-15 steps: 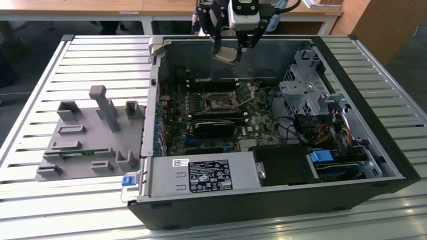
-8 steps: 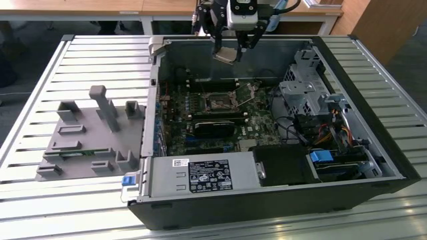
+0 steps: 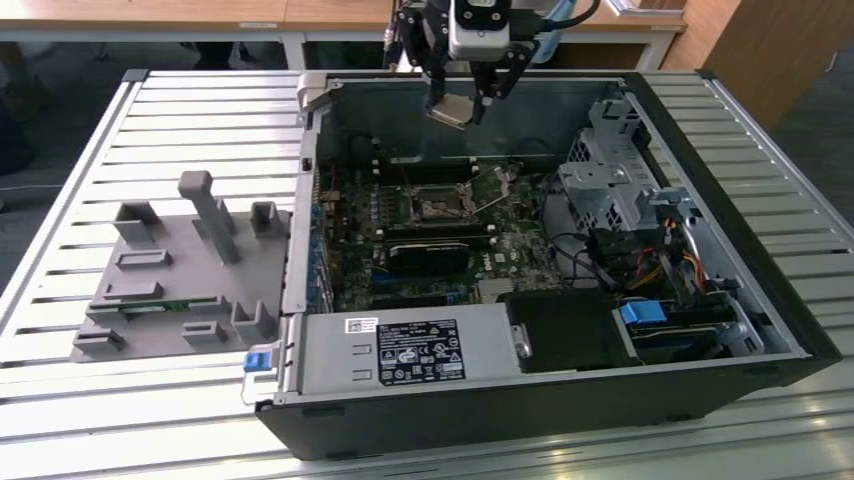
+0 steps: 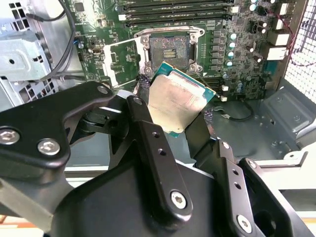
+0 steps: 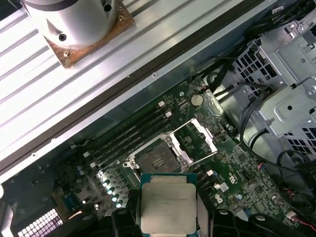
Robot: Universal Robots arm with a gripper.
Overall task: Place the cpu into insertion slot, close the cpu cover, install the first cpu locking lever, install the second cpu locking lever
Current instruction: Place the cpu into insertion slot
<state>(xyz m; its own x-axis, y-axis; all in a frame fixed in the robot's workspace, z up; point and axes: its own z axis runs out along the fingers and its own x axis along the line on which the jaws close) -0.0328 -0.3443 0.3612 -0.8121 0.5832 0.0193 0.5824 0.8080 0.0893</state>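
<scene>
Gripper [image 3: 458, 108]: the two black fingers [image 4: 143, 123] are closed part-way on opposite edges of the cpu [image 4: 175, 103] and grip it between their tips. The chip's pale metal top faces both wrist cameras, and its green edge shows around the metal. In the exterior view the chip [image 3: 454, 108] hangs tilted, one corner low, in the air over the far side of the open computer case [image 3: 534, 400] and well clear of the board below. The insertion slot [image 3: 437, 203] lies near the middle of the green motherboard [image 4: 237, 64]. In both wrist views the dark contact field of the slot [image 5: 154, 160] is exposed and nothing sits in it. The cpu cover [image 5: 206, 134] is swung open and lies beside the slot, with the board visible through its window. A row of long narrow memory slots [image 5: 133, 133] runs along the other side of the slot. A metal drive cage [image 3: 601, 190] and bundled cables occupy the case on the exterior view's right. The case rests on a slatted metal table [image 3: 107, 430], with a grey moulded fixture [image 3: 174, 280] beside it on the exterior view's left
</scene>
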